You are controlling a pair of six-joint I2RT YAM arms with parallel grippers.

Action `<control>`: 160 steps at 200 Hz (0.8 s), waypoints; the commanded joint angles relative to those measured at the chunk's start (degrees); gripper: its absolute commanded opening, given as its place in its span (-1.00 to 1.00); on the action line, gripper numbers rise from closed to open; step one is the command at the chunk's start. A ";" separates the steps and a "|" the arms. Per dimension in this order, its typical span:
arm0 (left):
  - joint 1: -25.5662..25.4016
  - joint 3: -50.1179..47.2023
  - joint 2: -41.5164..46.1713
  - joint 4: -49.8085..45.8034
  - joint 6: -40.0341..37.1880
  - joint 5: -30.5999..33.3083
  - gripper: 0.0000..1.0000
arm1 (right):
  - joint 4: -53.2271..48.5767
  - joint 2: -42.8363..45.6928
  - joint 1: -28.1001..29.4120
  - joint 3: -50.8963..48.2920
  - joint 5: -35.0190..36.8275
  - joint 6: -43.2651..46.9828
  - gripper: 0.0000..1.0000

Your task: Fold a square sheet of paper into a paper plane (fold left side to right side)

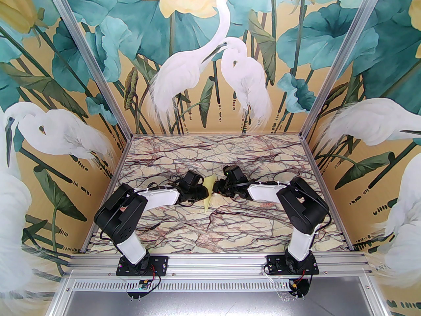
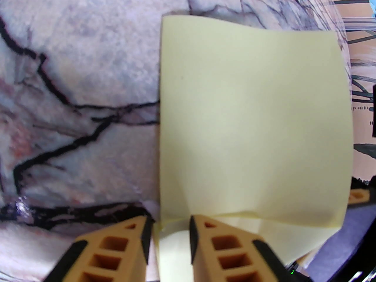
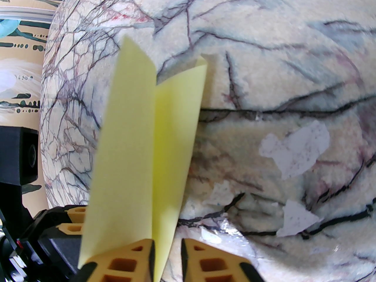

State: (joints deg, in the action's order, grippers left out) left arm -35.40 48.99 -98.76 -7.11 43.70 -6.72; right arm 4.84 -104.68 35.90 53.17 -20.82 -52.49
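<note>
The square sheet of paper is pale yellow and folded in half. It stands on edge in the middle of the marble table, between the two arms. My left gripper reaches it from the left. In the left wrist view its orange fingers stand apart, and the near edge of the sheet lies in the gap of the left gripper. My right gripper meets it from the right. The two leaves of the sheet rise like an open book from the slightly parted right gripper. The paper plane is not yet made.
Small white scraps lie flat on the marble to the right of the sheet, one of them nearer the right gripper. The table is walled by painted panels on three sides. The left arm's black body sits close to the left of the sheet.
</note>
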 commanded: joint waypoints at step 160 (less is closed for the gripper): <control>-3.14 3.50 -8.12 -2.20 0.79 -1.79 -0.47 | 12.22 -3.72 -1.10 -2.39 -7.22 -4.20 -0.16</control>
State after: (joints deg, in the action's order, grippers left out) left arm -36.40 53.04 -100.95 -12.71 43.94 -4.36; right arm 13.67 -106.96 35.14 51.55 -26.28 -55.18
